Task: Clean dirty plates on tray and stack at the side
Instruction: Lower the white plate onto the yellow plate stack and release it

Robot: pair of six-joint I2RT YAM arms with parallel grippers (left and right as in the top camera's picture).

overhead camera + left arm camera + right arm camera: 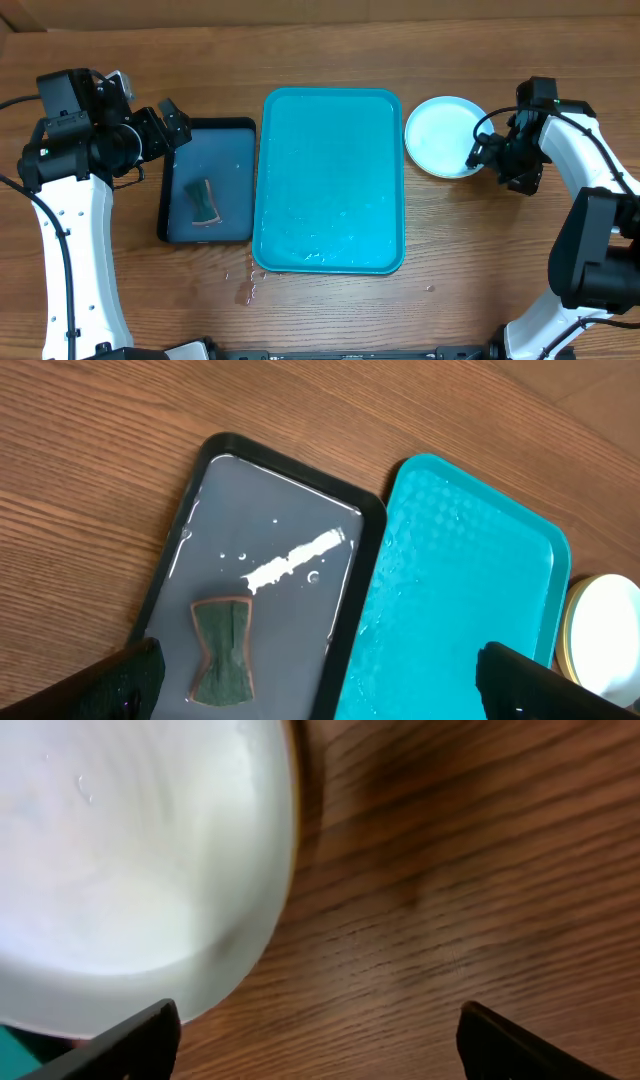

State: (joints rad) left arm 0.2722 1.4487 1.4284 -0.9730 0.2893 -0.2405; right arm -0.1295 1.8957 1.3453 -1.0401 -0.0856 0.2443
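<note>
The turquoise tray (332,180) lies at the table's middle, wet, with no plates on it; it also shows in the left wrist view (450,590). A stack of plates (443,135) with a light blue one on top stands right of the tray. A yellow-green rim shows under it in the left wrist view (598,630). The top plate fills the upper left of the right wrist view (130,860). My right gripper (490,158) is open and empty at the stack's right edge, over bare wood (318,1040). My left gripper (170,125) is open and empty above the black tray (318,685).
A small black tray (207,180) with shallow water lies left of the turquoise tray. A green sponge (204,200) lies in it, also in the left wrist view (223,650). Water drops (245,290) sit on the wood near the turquoise tray's front left corner.
</note>
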